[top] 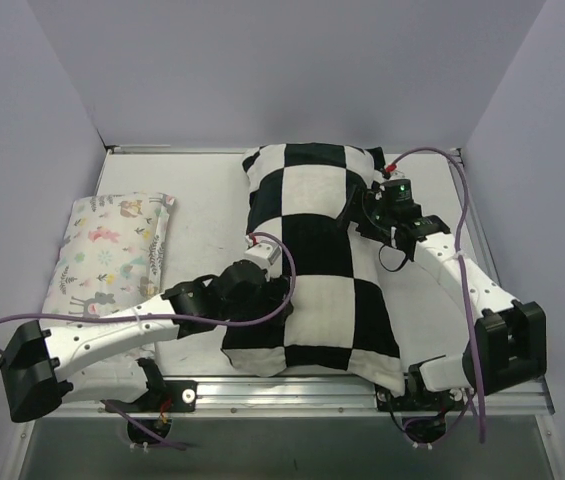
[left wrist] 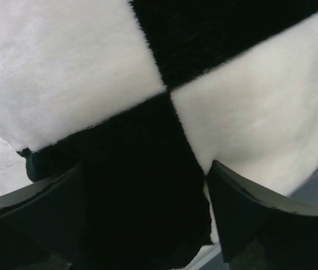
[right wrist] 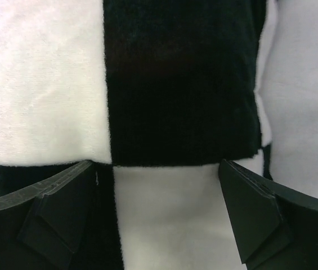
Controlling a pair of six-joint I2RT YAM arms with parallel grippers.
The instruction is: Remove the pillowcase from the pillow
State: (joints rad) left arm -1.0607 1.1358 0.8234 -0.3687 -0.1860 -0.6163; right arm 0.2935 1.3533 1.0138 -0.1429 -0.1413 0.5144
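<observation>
Enclosing the workspace on three sides, pale lavender walls (top: 282, 70) rise plain and unmarked from a flat white table (top: 202, 200), whose near edge is finished with a metal rail (top: 292, 400).

At the far left of the table lies a small pastel pillow (top: 112, 255) printed with flowers and animals, its long side running along the left wall. The left arm crosses just in front of its near end, trailing a purple cable (top: 92, 320).

The left gripper (top: 280, 288) reaches the left edge of the pillowcase (top: 312, 260). In the left wrist view its jaws stand spread wide with nothing clamped, and a black square of plush fabric fills the gap between them.

The pillowcase takes up the middle of the table, running from the back wall down to the near rail, its big black and white squares stretched plump over the pillow inside. The pillow itself is covered, and I cannot tell whether any of it shows.

To the right, the right gripper (top: 359, 215) sits at the upper right side of the pillowcase. Its jaws are likewise released and wide apart, with checkered fabric beneath them. A bare strip of table runs between the pillowcase and the right wall.
</observation>
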